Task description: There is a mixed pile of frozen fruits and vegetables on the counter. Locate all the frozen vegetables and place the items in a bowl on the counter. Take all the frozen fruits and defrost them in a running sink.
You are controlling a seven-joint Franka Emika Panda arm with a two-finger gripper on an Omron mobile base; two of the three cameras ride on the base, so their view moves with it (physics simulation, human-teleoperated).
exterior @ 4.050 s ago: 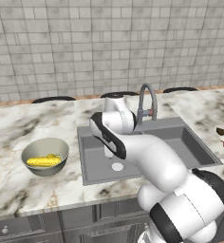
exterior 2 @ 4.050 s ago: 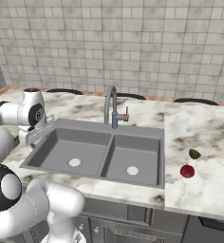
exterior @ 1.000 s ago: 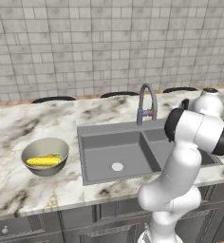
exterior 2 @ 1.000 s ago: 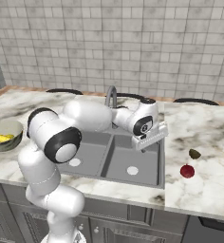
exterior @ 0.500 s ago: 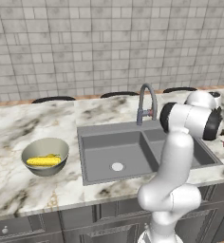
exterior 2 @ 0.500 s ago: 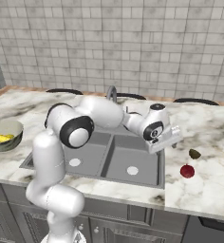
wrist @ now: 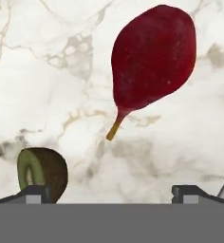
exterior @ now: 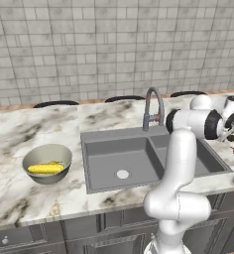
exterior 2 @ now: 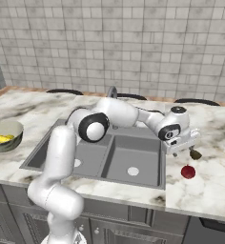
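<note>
Two frozen fruits [wrist: 153, 57] lie on counter [wrist: 47, 71]; one corn cob [exterior: 46, 168] in bowl [exterior: 34, 158].

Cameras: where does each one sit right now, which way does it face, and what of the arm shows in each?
Left base view: behind the arm's left, facing the sink, bowl with corn; arm rises right of centre, reaching right.
Right base view: behind its right, same counter; arm reaches from lower left to the gripper by the red fruit.
Hand view: looks down past open jaws at the fruit and an olive-brown lump.
All share the red fruit.
</note>
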